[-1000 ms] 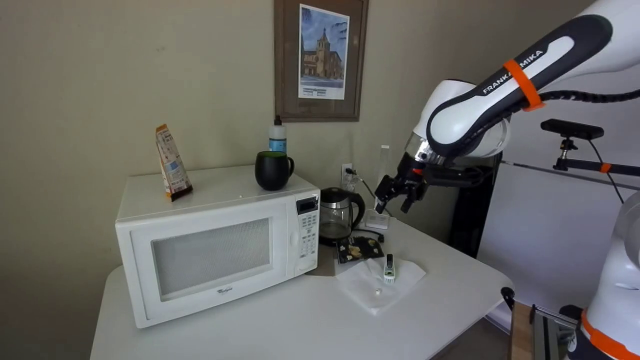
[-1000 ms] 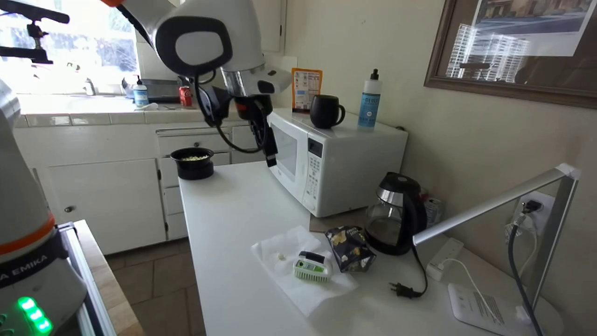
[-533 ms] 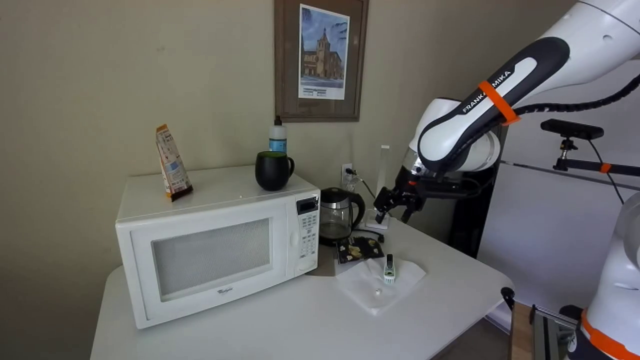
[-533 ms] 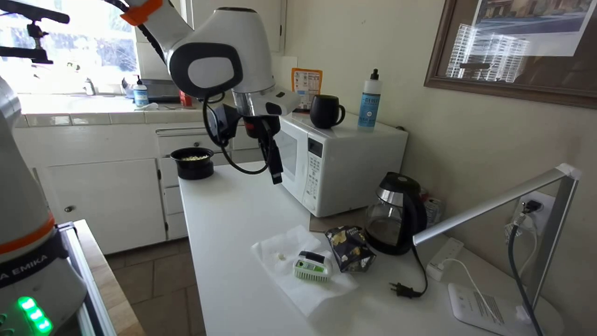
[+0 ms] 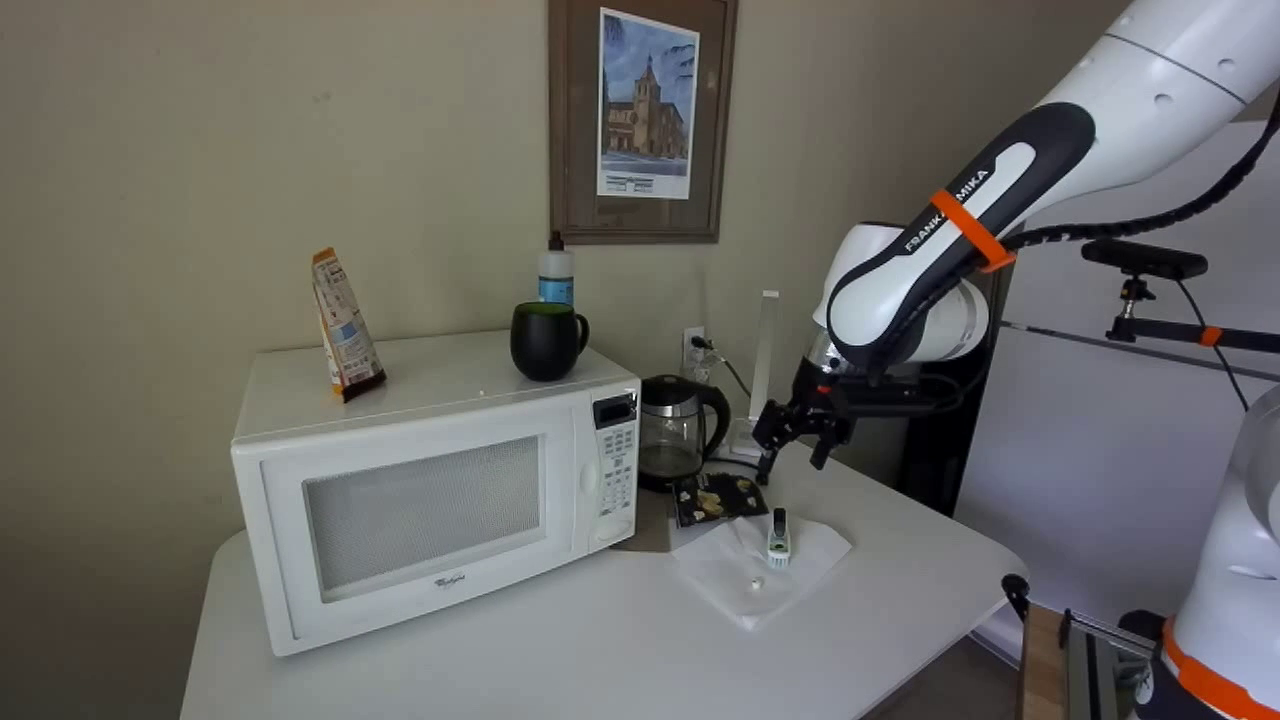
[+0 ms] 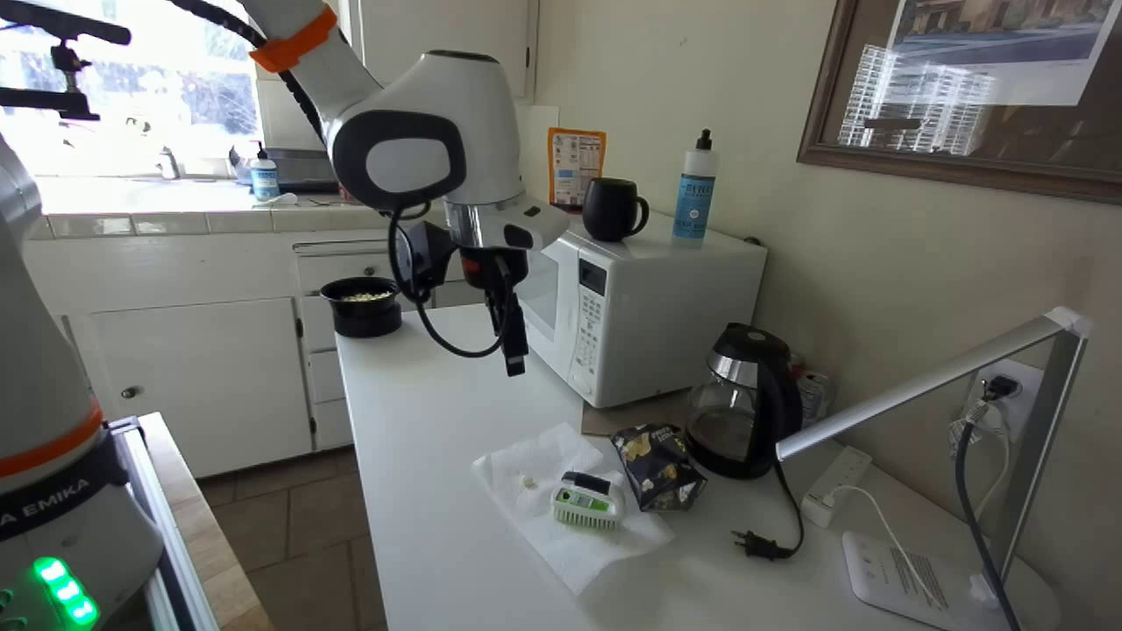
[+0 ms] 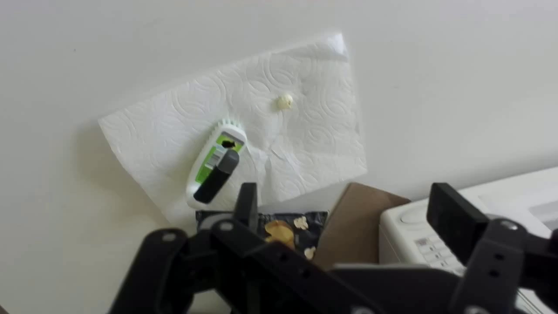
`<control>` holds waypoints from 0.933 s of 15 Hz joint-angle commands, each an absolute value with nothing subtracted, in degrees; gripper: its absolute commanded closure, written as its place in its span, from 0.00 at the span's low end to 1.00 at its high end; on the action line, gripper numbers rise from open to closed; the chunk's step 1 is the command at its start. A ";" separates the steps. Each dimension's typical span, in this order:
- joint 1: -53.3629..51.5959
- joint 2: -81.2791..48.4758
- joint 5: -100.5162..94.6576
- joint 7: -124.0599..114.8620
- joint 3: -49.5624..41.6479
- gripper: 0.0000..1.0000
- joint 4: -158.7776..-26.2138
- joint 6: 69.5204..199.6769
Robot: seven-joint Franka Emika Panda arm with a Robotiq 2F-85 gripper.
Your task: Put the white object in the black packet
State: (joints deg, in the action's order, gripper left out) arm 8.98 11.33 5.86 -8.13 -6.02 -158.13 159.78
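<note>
The claw hung above the desk, its fingers spread wide apart. Partly hidden by it in the wrist view, the black packet lay just beside a paper towel. On that towel rested a white-and-green brush with a black handle and, apart from the brush, the small white popcorn-like piece. Near the packet stood a glass kettle. The white microwave carried a black mug, a blue-labelled bottle and an orange-edged pouch. A black bowl sat at the desk's corner.
</note>
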 commanded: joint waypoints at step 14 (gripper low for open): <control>11.64 -19.50 13.19 -4.97 -3.89 0.00 -146.08 162.36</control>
